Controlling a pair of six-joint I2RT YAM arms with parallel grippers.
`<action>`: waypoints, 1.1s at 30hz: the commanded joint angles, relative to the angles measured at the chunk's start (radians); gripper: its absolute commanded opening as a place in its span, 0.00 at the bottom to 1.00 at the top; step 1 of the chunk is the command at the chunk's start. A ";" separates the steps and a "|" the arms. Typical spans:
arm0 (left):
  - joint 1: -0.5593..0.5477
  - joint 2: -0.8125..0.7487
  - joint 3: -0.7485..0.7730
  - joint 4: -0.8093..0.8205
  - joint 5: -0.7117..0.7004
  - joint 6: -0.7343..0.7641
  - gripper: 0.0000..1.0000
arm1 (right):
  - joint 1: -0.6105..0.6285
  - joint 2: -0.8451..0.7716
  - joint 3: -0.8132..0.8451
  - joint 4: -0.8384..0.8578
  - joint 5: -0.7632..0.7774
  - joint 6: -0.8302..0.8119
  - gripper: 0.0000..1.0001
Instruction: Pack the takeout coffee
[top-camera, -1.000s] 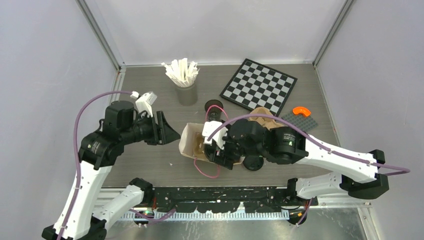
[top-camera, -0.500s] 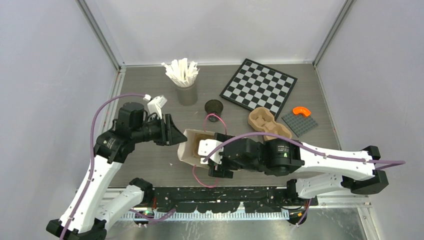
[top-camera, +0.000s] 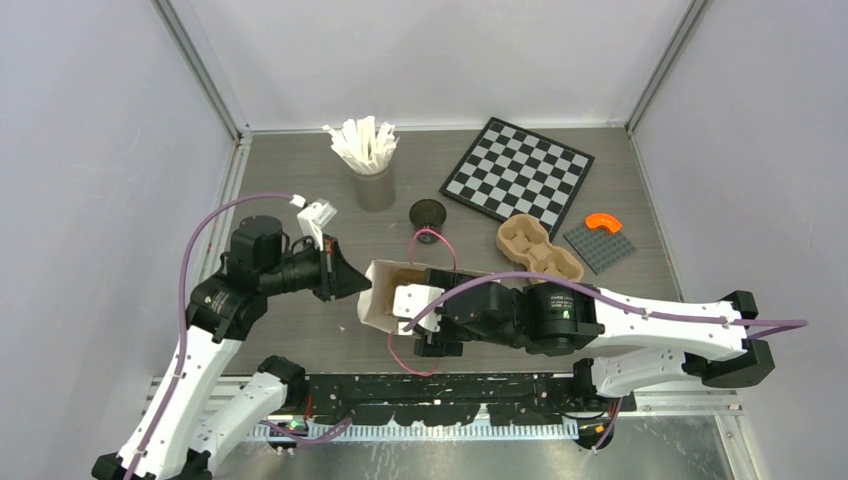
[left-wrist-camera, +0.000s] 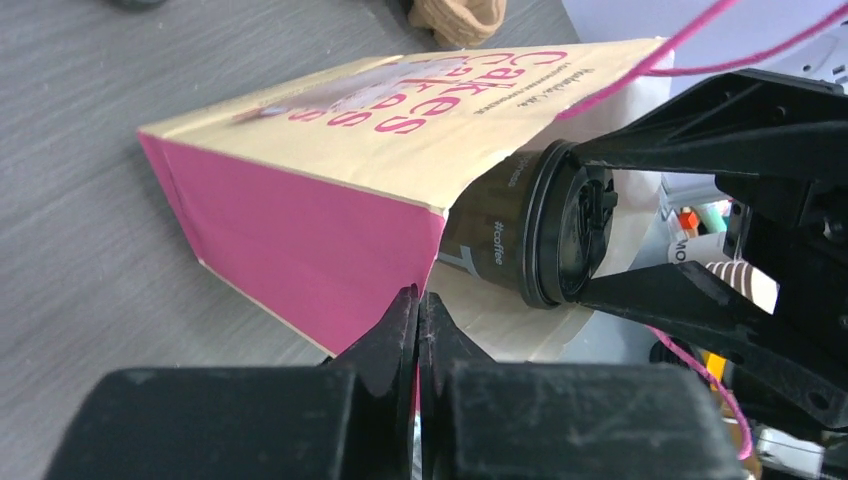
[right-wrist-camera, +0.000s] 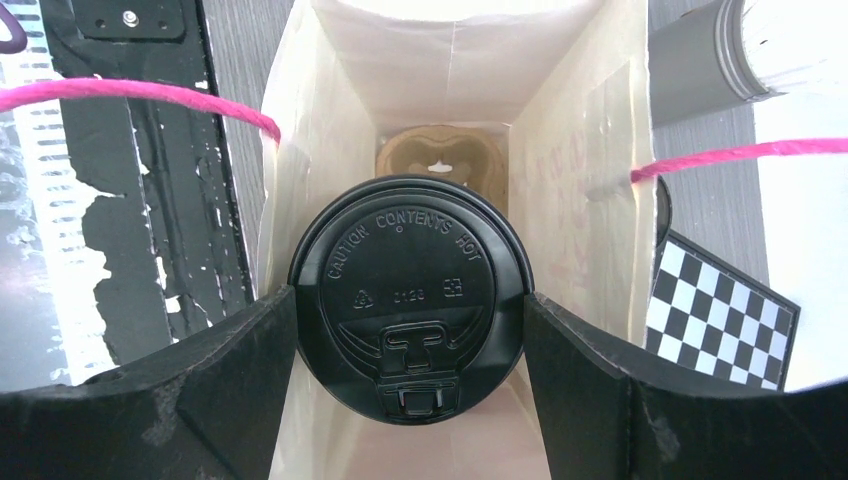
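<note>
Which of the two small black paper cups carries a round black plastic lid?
The black paper cup lying sideways in the mouth of the cream-and-pink paper bag, held by the right gripper. The other cup, standing near the checkerboard, looks uncovered.

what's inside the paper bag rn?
A lidded black cup, gripped by the right tool, sits partway in the mouth of the paper bag. Behind it a brown moulded piece shows at the far end. The cup hides everything else inside.
</note>
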 joint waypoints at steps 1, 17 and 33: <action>-0.001 -0.041 -0.030 0.137 0.076 0.092 0.00 | 0.006 0.010 0.034 0.042 0.029 -0.055 0.75; -0.001 -0.044 -0.077 0.166 0.223 0.228 0.00 | -0.014 0.075 0.033 0.101 0.000 -0.209 0.75; -0.001 -0.039 0.008 -0.131 0.094 -0.003 0.39 | -0.024 0.084 -0.123 0.293 -0.046 -0.271 0.74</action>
